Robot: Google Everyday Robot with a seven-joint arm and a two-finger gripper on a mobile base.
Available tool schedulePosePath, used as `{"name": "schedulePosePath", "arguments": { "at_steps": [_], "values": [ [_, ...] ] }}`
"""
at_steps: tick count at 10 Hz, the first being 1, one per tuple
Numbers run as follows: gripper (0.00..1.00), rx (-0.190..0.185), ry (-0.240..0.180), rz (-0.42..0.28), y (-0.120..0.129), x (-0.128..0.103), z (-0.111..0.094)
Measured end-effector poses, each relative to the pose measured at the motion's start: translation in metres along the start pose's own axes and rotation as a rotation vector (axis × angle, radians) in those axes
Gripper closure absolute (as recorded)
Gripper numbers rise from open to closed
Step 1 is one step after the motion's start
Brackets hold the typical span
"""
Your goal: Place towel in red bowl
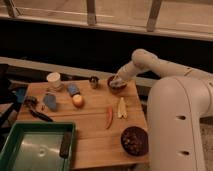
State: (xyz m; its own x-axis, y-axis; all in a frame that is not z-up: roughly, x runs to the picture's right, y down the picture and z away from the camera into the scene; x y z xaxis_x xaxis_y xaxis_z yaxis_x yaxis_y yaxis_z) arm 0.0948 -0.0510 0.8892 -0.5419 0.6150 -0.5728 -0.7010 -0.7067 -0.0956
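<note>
Towel [118,80] apparently inside red bowl [116,85], directly beneath gripper [119,78]; gripper opening cannot be told. Wooden worktop [90,125] extends left and below; dark wall, window rail beyond.

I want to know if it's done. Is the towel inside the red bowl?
Cannot tell. The gripper sits right over the red bowl at the table's far edge, hiding its inside; no towel shows.

We see the gripper [118,80] hovering above the red bowl [117,84] at the worktop's far right edge.
</note>
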Motion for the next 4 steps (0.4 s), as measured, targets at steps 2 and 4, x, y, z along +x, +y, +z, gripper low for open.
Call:
{"name": "schedulePosePath", "arguments": {
  "at_steps": [2,4],
  "values": [
    [0.20,-0.001,0.000,-0.004,0.0019,0.0005,0.0001],
    [0.20,-0.001,0.000,-0.003,0.0017,0.0005,0.0002]
  ]
}}
